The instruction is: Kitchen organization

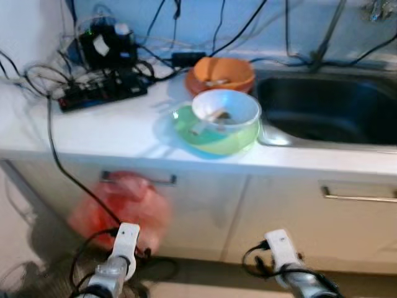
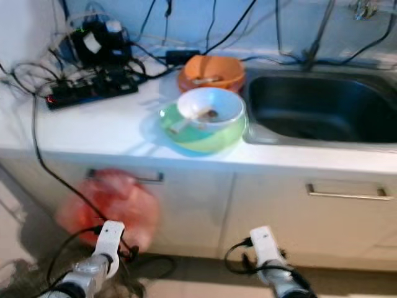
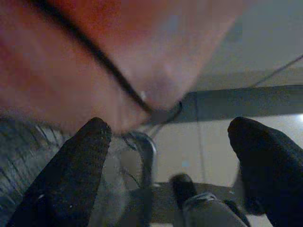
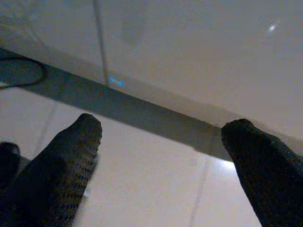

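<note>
White counter [image 1: 105,133] holds stacked bowls [image 1: 224,121] beside the sink [image 1: 329,108]; both tools hang released, empty.

A red plastic bag [image 1: 121,208] hangs from the drawer handle [image 1: 139,179].

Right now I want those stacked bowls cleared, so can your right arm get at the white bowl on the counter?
Probably not yet. The right gripper hangs open, low by the cabinet base, while the white bowl sits up on the countertop beside the sink; nothing blocks a raise.
</note>
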Available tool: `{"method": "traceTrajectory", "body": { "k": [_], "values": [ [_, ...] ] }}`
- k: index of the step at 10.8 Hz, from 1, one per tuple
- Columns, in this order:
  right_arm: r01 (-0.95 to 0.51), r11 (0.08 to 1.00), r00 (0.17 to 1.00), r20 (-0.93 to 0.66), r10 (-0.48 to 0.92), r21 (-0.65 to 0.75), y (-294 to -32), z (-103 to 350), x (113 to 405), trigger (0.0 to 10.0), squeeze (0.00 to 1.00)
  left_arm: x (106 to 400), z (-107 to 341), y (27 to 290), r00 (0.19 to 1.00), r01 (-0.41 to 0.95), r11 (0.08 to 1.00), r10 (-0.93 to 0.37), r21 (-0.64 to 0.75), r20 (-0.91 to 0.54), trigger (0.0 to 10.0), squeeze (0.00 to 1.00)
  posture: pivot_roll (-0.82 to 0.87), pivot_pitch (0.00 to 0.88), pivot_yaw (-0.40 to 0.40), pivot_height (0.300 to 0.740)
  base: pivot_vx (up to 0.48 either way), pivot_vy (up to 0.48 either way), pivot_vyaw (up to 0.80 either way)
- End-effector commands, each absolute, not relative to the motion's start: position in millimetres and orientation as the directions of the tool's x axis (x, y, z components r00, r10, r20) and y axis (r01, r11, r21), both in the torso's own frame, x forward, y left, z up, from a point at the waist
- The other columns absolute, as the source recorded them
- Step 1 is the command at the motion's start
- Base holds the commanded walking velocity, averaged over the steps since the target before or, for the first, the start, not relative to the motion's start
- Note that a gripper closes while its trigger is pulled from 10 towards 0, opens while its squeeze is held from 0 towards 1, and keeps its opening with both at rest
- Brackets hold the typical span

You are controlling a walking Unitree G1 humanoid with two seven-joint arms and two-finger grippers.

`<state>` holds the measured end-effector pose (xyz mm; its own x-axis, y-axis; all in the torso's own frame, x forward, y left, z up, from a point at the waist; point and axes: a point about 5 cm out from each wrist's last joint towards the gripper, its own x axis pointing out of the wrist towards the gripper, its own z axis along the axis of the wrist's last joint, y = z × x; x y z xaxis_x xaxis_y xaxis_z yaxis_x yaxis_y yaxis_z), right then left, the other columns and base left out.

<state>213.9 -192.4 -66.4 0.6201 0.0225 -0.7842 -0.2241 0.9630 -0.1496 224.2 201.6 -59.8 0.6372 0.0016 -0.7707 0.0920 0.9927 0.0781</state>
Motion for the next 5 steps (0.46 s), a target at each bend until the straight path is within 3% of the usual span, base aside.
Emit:
{"method": "traceTrajectory", "body": {
  "k": [1,5],
  "values": [
    [-0.231,0.963,0.63,-0.776,0.042,-0.136,-186.2,-64.3,218.7,10.0,0.0,222.8,-59.2,208.7,0.638,0.062,0.996,0.015,0.071,-0.77,10.0,0.0,0.05,0.0,0.012,0.74,0.0,0.0,0.0],
    [-0.238,0.964,0.652,-0.756,0.066,-0.122,-184.6,-59.1,225.1,10.0,0.0,222.2,-59.4,210.5,0.635,0.061,0.995,0.022,0.078,-0.772,10.0,0.0,0.04,0.0,0.017,0.74,0.0,0.0,0.0]
  ]
}}
